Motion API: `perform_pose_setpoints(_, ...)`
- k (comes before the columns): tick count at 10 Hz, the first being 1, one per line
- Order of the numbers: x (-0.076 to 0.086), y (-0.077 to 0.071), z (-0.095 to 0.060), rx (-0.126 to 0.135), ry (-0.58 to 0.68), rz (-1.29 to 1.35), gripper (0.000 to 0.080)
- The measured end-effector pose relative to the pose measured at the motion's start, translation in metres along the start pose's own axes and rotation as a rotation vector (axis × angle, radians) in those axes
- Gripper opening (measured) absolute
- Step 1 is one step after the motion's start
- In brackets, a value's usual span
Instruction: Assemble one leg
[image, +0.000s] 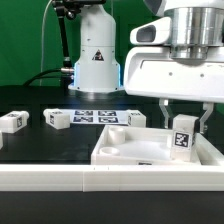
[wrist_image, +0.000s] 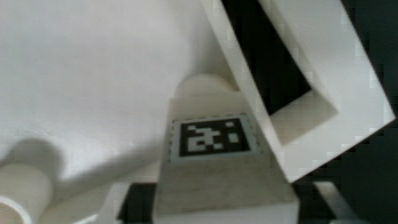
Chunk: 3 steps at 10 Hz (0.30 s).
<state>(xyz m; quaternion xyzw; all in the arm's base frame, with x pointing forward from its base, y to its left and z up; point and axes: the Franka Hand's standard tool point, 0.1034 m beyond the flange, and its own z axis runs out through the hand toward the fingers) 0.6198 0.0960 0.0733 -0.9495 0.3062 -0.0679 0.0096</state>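
Observation:
My gripper is shut on a leg, a small white block with a black-and-white tag, and holds it upright over the large white recessed panel, near the panel's corner at the exterior view's right. In the wrist view the leg fills the space between my dark fingertips, above the panel's floor and rim. I cannot tell whether the leg's lower end touches the panel.
Several loose legs lie on the dark table: one at the exterior view's left, one beside it, one behind the panel. The marker board lies between them. The robot base stands behind.

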Motion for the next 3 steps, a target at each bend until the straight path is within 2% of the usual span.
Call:
perform_pose_setpoints(1,-0.0002,-0.0003,0.0003,0.001,0.0,0.0,0.0302)
perform_pose_setpoints(2,-0.0002,-0.0002,0.0004,0.001,0.0,0.0,0.052)
perform_pose_setpoints(3,-0.0002,-0.0002,0.0005,0.0,0.0,0.0,0.052)
